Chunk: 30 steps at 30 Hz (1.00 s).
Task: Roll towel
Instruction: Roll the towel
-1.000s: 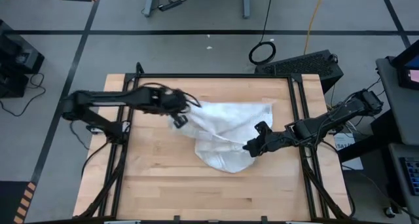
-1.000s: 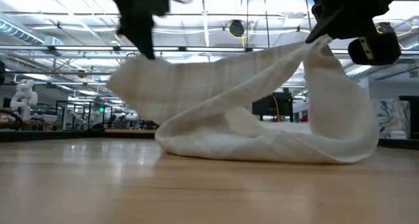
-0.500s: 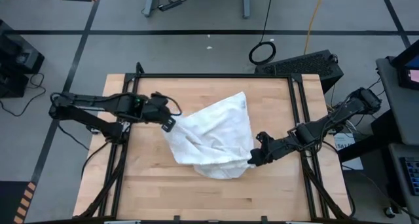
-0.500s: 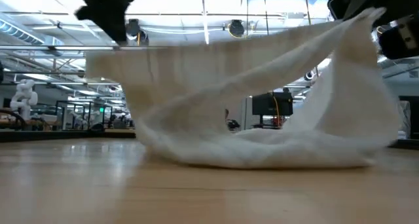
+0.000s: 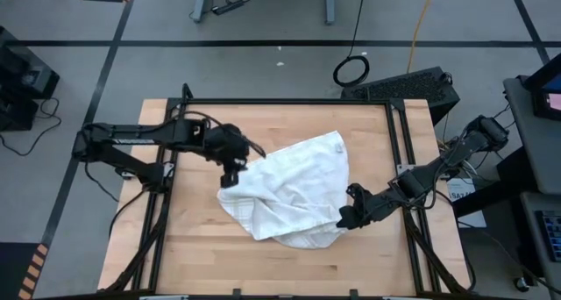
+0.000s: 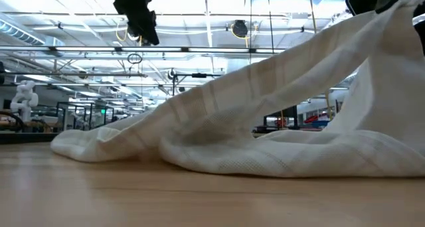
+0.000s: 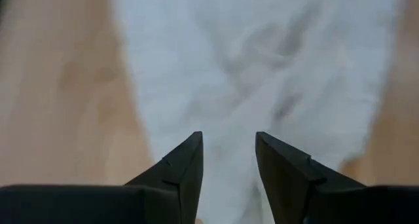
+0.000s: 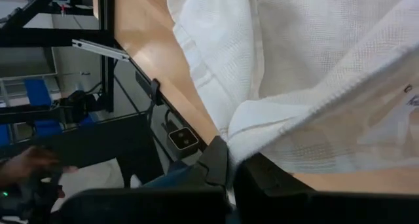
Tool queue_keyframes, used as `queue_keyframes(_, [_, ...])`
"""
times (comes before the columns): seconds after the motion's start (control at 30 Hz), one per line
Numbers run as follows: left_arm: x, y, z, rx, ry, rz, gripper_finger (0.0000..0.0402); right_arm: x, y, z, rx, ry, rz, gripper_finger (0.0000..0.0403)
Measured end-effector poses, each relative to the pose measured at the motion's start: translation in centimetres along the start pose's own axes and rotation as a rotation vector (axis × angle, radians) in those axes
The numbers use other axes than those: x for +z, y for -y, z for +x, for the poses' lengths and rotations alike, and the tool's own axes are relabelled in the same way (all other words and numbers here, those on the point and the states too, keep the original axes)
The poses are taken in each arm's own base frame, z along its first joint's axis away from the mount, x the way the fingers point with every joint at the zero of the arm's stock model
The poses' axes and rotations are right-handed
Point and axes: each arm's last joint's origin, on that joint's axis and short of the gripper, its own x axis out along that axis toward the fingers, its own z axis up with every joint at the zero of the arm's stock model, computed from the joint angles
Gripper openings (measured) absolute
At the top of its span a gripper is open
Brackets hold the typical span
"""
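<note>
Clearly we had towel (image 5: 294, 193) rumpled mid-worktop (image 5: 368, 129), not flat. Left gripper (image 5: 232, 170) fingers spread, empty above its left edge; right gripper (image 5: 348, 217) fingers pinching right corner aloft. We judged risk: one-sided pull would drag and bunch cloth, spoiling roll.

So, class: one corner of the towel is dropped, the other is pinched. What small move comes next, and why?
Probably lower the right gripper: its jaws pinch a raised towel corner, while the left gripper hangs open above cloth lying on the table.
</note>
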Motion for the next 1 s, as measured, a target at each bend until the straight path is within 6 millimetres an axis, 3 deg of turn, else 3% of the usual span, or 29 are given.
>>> queue_keyframes(0.2, [0.6,2.1,3.7,-0.132,0.088,0.101,0.0146,0.2,0.2,0.0,-0.016,0.016,0.022,0.0000])
queue_keyframes(0.53, [6.2,5.2,4.3,-0.301,0.643,0.007,0.0147,0.9,-0.8,0.0,0.078,0.048,0.231,0.0000])
queue_keyframes(0.7, [6.0,6.3,6.4,-0.300,0.582,-0.057,0.0147,2.1,-1.0,0.1,0.106,0.140,0.252,0.0000])
queue_keyframes(0.9, [5.1,6.9,12.0,-0.281,0.453,-0.009,0.0147,3.3,-0.7,0.9,0.066,0.180,0.236,0.0000])
queue_keyframes(1.0, [5.5,7.0,13.5,-0.296,0.492,-0.025,0.0147,3.7,-0.5,1.3,0.042,0.196,0.230,0.0000])
